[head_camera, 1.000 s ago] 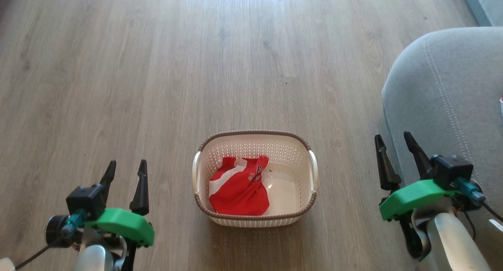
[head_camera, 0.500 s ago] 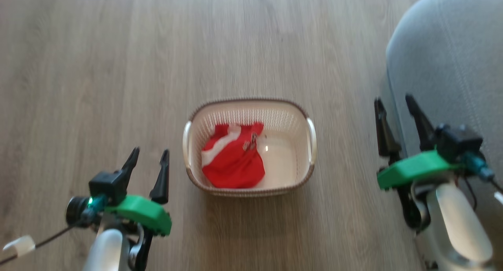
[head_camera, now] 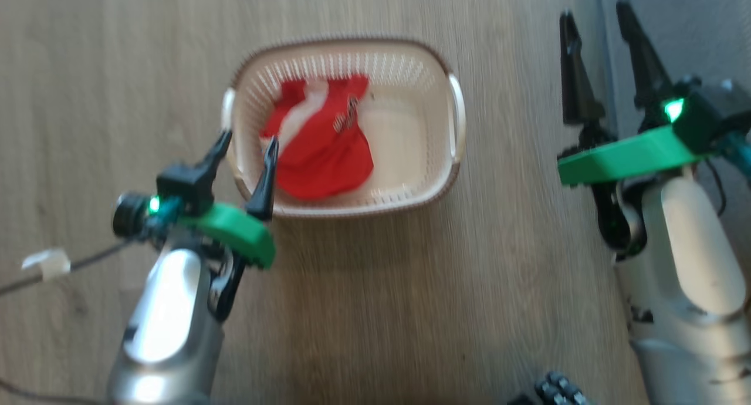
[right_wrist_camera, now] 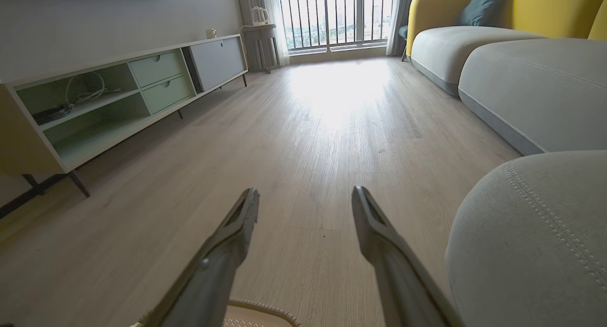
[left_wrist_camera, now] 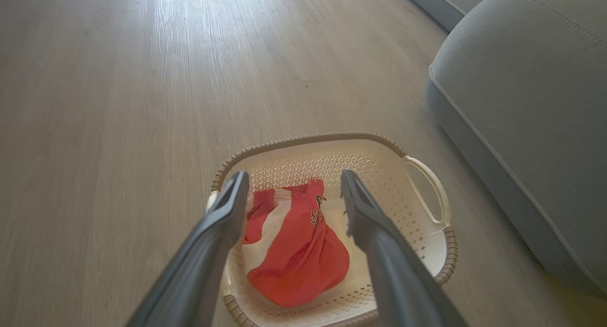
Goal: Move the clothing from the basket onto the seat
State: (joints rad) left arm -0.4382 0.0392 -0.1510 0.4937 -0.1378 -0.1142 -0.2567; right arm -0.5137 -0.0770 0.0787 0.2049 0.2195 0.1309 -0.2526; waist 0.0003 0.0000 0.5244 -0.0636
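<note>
A red garment with a white panel and small lettering, the clothing (head_camera: 320, 149), lies bunched in the left half of the cream lattice basket (head_camera: 340, 41) on the wooden floor. My left gripper (head_camera: 249, 139) hangs open over the basket's near left rim, one finger outside it and one above the clothing. Along the left wrist view the clothing (left_wrist_camera: 298, 251) lies between and below the open left gripper (left_wrist_camera: 295, 174), inside the basket (left_wrist_camera: 308, 138). My right gripper (head_camera: 593, 10) stands open beside the grey seat (head_camera: 675, 29), holding nothing. The seat (right_wrist_camera: 531, 241) sits right of the right gripper (right_wrist_camera: 304, 191).
The right half of the basket's bottom (head_camera: 399, 141) is bare. A long low cabinet (right_wrist_camera: 118, 95) lines the far left wall, and more sofa sections with a yellow back (right_wrist_camera: 474, 38) run toward the balcony window. Wooden floor (right_wrist_camera: 308, 128) stretches between them.
The head camera has tilted down, so the whole picture has shifted. My left gripper has moved forward and right, from beside the basket to over its near left rim. Both grippers stay open.
</note>
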